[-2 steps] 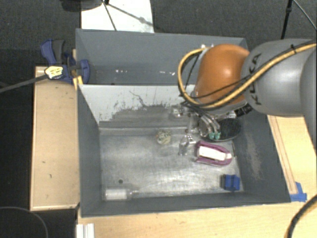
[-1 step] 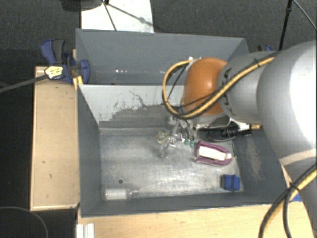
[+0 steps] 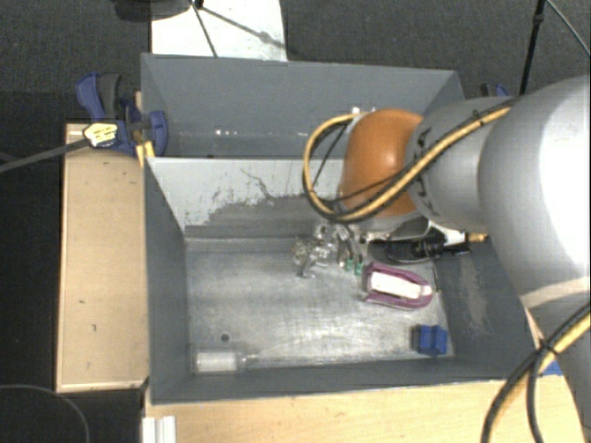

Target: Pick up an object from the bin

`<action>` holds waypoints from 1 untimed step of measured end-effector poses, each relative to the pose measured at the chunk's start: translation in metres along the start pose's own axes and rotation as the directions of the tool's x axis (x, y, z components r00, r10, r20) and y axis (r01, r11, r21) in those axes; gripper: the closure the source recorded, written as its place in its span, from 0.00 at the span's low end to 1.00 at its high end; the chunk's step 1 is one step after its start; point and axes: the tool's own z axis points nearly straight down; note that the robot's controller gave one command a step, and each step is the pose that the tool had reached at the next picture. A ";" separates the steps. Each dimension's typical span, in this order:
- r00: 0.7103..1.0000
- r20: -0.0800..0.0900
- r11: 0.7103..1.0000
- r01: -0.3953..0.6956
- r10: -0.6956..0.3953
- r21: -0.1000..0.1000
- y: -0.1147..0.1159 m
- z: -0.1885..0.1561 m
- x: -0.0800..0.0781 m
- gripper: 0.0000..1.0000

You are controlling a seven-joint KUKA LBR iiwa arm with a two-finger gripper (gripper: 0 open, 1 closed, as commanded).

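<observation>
Claw: the claw (image 3: 319,255) hangs low over the floor of the bin (image 3: 166,275), near the back wall and right of middle; I cannot tell whether it is apart or together, as its metal parts run into one another
Nearest thing: a purple case (image 3: 397,286) with a white face, lying flat on the floor just beside the claw
Bearing: the case lies to the claw's right in the view and a little toward the front wall
Long axis: roughly left to right across the view, dipping slightly at its right end
Other things: a blue block (image 3: 429,340) near the front right corner, apart from the claw; a pale tube (image 3: 217,362) along the front wall at the left, well apart
Arm: the arm (image 3: 499,183) comes in over the right rim, its orange cover (image 3: 379,169) above the claw, wrist seemingly pointing steeply down
Next move, as a judgement: a short shift right and frontward would centre the claw on the case, to close across its short side
</observation>
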 end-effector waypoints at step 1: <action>1.000 0.007 1.000 -0.001 0.001 -0.001 -0.017 -0.124 0.013 1.00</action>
